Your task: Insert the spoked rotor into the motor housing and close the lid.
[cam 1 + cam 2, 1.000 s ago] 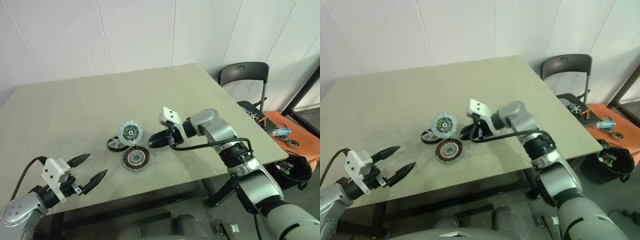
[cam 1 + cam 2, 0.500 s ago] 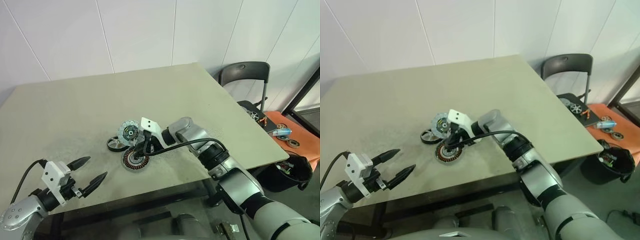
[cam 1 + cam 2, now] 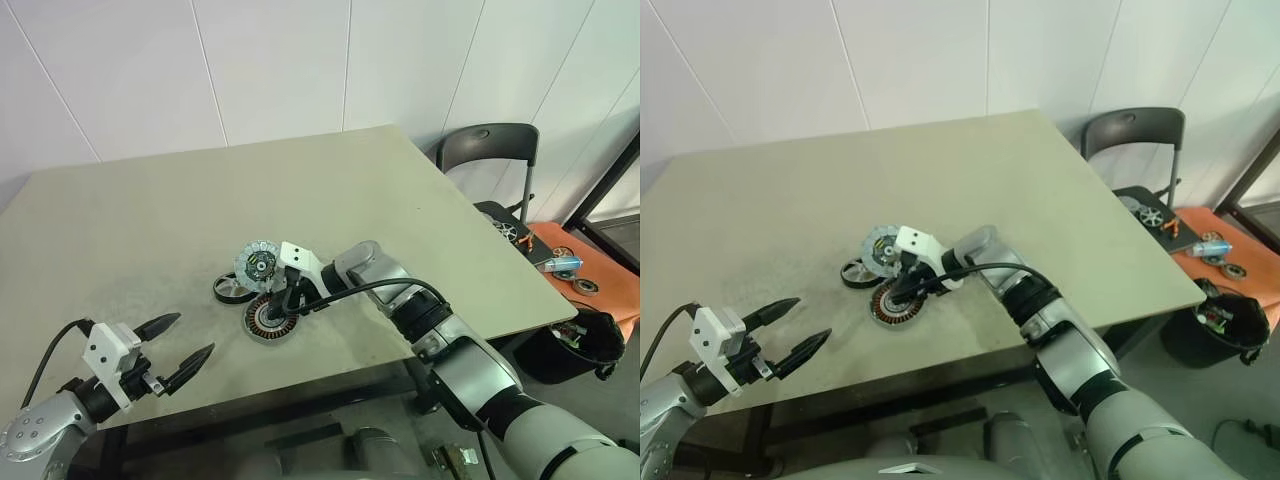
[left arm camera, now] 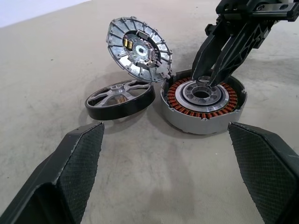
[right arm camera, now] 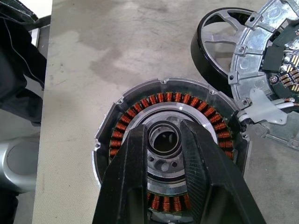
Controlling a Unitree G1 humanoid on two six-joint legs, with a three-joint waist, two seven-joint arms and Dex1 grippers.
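Now the right gripper (image 4: 209, 79) has swung in and down onto the motor housing (image 4: 202, 100), fingers narrowed around its hub, while the spoked rotor (image 4: 120, 98) lies just beside it uninserted, and the left gripper (image 3: 182, 343) waits wide open.

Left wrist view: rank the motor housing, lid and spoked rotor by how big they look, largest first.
1. motor housing, widest in frame and nearest the camera.
2 and 3. spoked rotor and lid look about alike; the lid leans tilted and sits farther back, so no firm ranking.
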